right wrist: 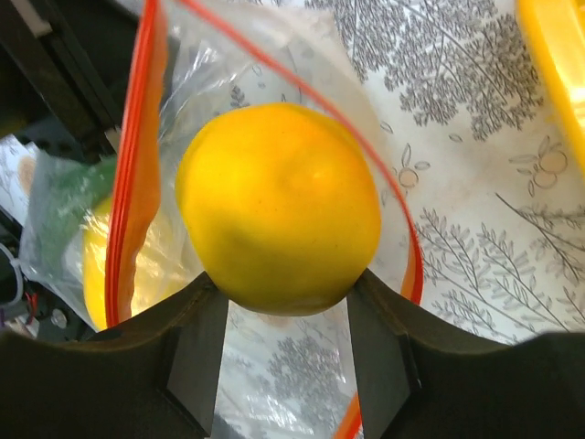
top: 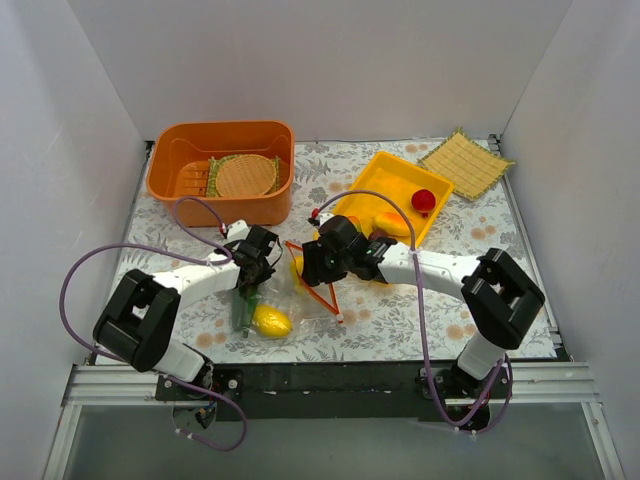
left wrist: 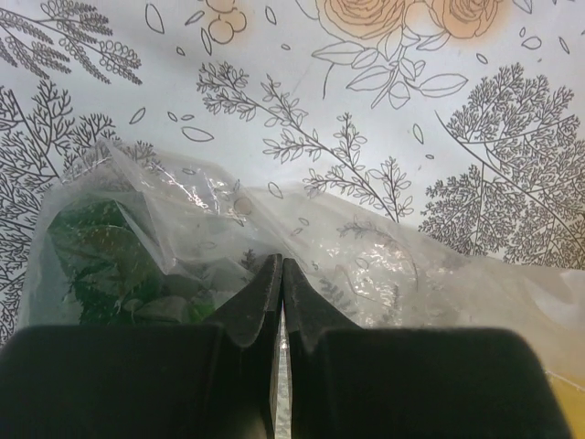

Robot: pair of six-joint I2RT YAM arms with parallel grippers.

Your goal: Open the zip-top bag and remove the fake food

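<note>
The clear zip-top bag (top: 300,300) lies between my two grippers, its orange-red zip strip (top: 325,283) spread open. My left gripper (top: 252,276) is shut on a fold of the bag's plastic (left wrist: 366,261), near a green piece (left wrist: 96,261) inside the bag. My right gripper (top: 306,264) is shut on a round yellow fruit (right wrist: 279,206) at the bag's open mouth, inside the loop of the zip strip (right wrist: 132,174). A yellow lemon (top: 271,321) and the green piece (top: 243,308) lie in the bag's near end. The lemon also shows in the right wrist view (right wrist: 105,265).
A yellow tray (top: 372,170) behind the right arm holds a red fruit (top: 423,199) and orange pieces (top: 392,221). An orange basket (top: 175,180) at the back left holds a round woven mat (top: 245,175). A square straw mat (top: 466,162) lies at the back right.
</note>
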